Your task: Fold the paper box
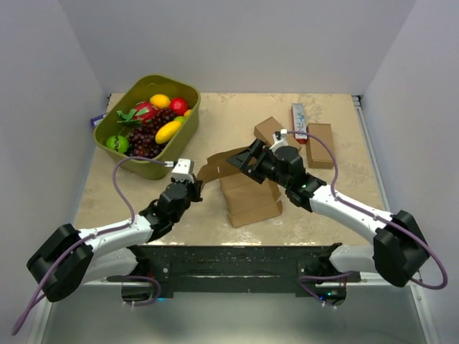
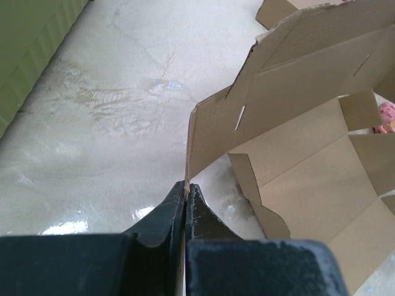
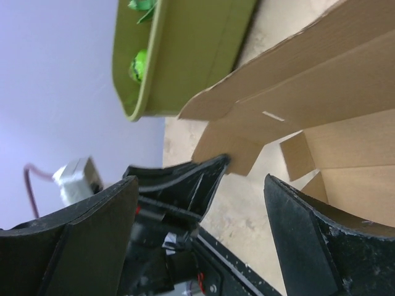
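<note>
Paper box (image 1: 247,195): plain brown, lying open on bench (image 1: 107,204), just right of green tub (image 1: 185,132). Left gripper (image 2: 186,188) jaws pinched tight on the flap corner nearest the tub. Right gripper (image 3: 245,169) jaws wide, holding nothing, by raised lid's tub-side edge. Bare bench btwn tub & box. Print on white-red carton (image 1: 299,115) too small to read.

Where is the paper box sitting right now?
In the top view the paper box lies mid-table, right of the green tub; the left gripper pinches its left flap in shut jaws, the right gripper hangs with open jaws by its raised panel.
</note>
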`<state>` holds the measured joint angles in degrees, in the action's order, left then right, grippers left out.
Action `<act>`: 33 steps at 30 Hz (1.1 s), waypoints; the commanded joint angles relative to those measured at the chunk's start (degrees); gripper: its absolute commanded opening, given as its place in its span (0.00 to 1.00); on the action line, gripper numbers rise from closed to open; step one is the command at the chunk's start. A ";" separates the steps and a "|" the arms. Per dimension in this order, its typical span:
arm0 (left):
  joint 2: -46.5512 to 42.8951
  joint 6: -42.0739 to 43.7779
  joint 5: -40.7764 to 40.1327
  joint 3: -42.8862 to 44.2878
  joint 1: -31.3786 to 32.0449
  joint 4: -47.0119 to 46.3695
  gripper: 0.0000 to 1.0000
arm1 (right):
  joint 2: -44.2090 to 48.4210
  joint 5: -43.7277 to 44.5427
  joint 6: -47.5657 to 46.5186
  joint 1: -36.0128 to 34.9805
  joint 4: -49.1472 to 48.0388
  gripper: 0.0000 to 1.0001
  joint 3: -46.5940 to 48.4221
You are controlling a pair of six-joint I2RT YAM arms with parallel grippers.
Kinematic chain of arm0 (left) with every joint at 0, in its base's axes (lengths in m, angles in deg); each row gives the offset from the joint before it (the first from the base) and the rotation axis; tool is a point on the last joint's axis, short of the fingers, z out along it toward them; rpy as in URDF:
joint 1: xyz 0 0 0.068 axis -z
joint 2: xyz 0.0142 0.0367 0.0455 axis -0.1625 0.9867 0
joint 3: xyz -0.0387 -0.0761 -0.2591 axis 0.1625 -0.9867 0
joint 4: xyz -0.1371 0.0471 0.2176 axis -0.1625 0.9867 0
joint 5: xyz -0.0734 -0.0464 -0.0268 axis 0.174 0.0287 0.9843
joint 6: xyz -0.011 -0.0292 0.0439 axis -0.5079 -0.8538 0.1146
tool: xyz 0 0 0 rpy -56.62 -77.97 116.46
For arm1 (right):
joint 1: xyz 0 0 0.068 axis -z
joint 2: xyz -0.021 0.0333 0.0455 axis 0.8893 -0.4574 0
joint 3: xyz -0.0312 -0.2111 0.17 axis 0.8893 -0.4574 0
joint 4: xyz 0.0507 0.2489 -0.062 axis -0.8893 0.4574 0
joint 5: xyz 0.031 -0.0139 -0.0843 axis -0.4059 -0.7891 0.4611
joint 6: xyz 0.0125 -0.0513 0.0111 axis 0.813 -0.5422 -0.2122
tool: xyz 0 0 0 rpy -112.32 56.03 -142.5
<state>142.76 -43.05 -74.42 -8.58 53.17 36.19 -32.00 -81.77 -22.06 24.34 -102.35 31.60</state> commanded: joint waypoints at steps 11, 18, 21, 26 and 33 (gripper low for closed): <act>-4.48 6.66 5.54 -7.57 -0.31 -12.96 0.00 | -7.11 5.43 10.46 6.97 -12.17 0.86 -3.25; -5.10 9.83 8.53 -8.89 -0.31 -14.19 0.00 | -10.10 6.21 8.45 8.82 -12.17 0.83 -1.76; -5.89 10.44 8.45 -8.98 -0.31 -13.84 0.00 | -11.24 6.75 6.51 8.99 -11.11 0.80 -1.14; -6.07 10.10 7.40 -8.81 -0.31 -12.27 0.00 | -10.99 7.36 5.89 9.08 -11.64 0.62 -3.24; -5.01 7.11 6.34 -7.32 -0.31 -9.62 0.00 | -10.02 8.42 5.44 9.08 -14.08 0.47 -8.52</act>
<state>137.50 -33.96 -66.58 -17.28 53.17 28.10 -43.13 -75.74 -15.70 33.18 -113.09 26.48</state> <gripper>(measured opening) 0.027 0.504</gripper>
